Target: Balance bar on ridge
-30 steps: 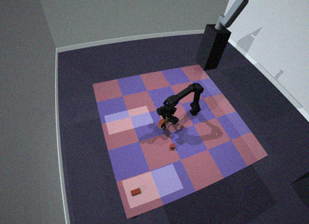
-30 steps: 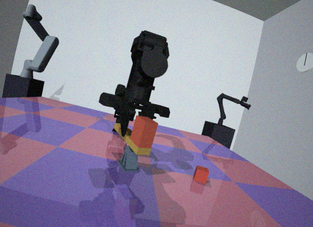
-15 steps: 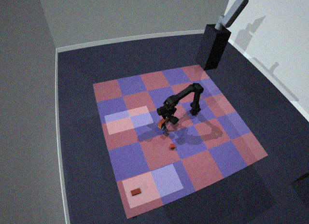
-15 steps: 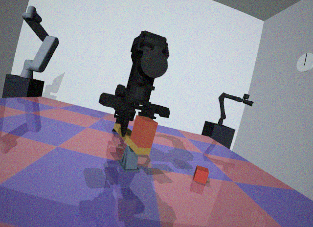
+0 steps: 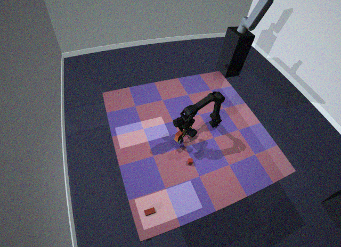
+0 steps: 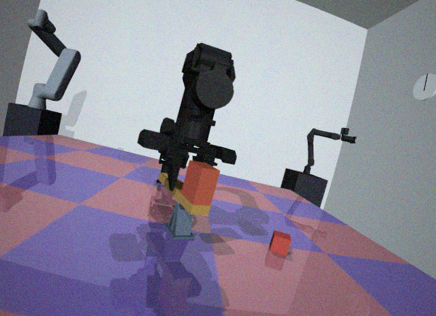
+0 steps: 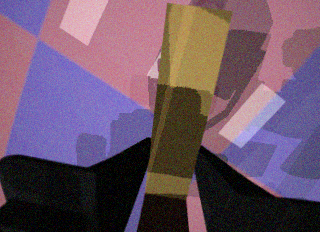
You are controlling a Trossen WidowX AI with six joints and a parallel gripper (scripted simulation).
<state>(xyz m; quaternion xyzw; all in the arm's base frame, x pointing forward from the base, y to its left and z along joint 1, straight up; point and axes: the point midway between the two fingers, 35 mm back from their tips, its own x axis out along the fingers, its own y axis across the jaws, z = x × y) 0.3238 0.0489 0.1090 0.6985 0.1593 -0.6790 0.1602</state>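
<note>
The yellow bar (image 6: pixel 184 201) (image 7: pixel 197 52) is held across the top of the grey-teal ridge (image 6: pixel 181 222). The exterior view shows the bar's underside at the ridge's top; whether they touch cannot be told. An orange block (image 5: pixel 178 137) (image 6: pixel 200 184) stands on the end of the bar nearer the exterior camera. My gripper (image 7: pixel 173 146) is shut on the bar, with a black finger on each side of it. In the exterior view the orange block hides part of the gripper. The bar's ends are clear of the table in that view.
A small red cube (image 5: pixel 190 161) (image 6: pixel 281 243) lies on the checkered table top (image 5: pixel 179 173) near the ridge. A flat red block (image 5: pixel 149 211) lies near the corner in the top view. Other arms on dark pedestals (image 5: pixel 236 50) (image 6: pixel 304 186) stand beyond the table top.
</note>
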